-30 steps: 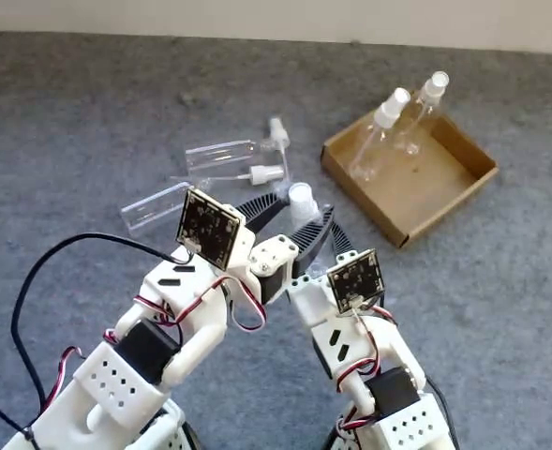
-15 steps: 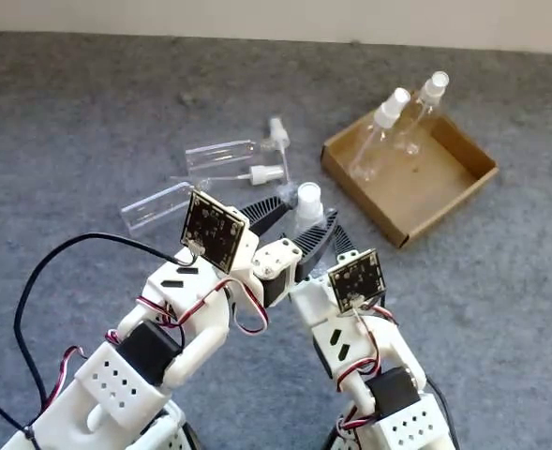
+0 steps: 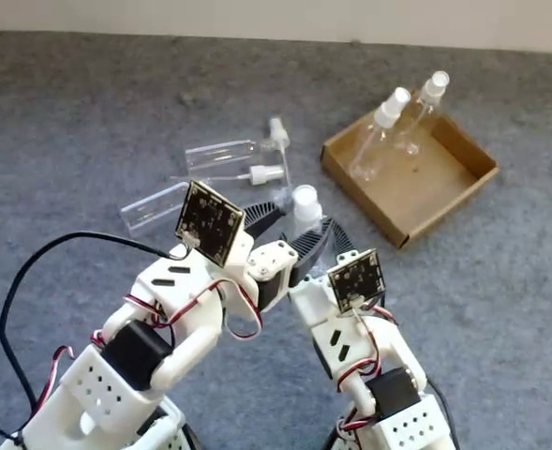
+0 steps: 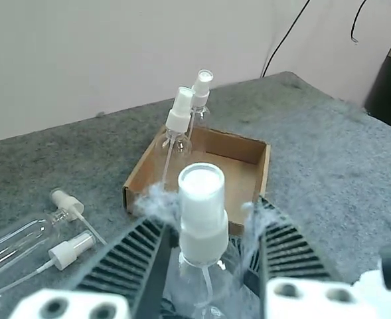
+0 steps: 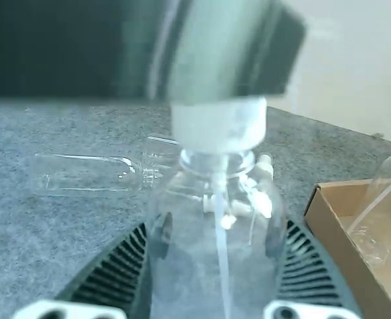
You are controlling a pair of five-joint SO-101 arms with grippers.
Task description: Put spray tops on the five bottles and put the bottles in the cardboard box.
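1. Pinching a clear plastic bottle (image 5: 215, 199) at mid-body, roughly upright, between the fingers (image 5: 109, 272) of the right gripper (image 5: 216, 232); near a shallow cardboard box (image 3: 411, 187).
2. Straddling its white spray top (image 4: 202, 199): left gripper (image 4: 208, 222). Clamped or slack, cannot tell.
3. Probably light, slick and thin-walled. Best held at the body, with a gentle squeeze.
4. Open grey carpet (image 3: 69, 112) toward the box. Low rim to clear. Two capped bottles (image 3: 374, 150) inside already; uncapped bottles (image 3: 219, 155) and a loose sprayer (image 3: 266, 173) close by.

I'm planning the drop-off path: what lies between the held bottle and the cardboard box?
Only bare grey carpet separates bottle and cardboard box, per the high view.
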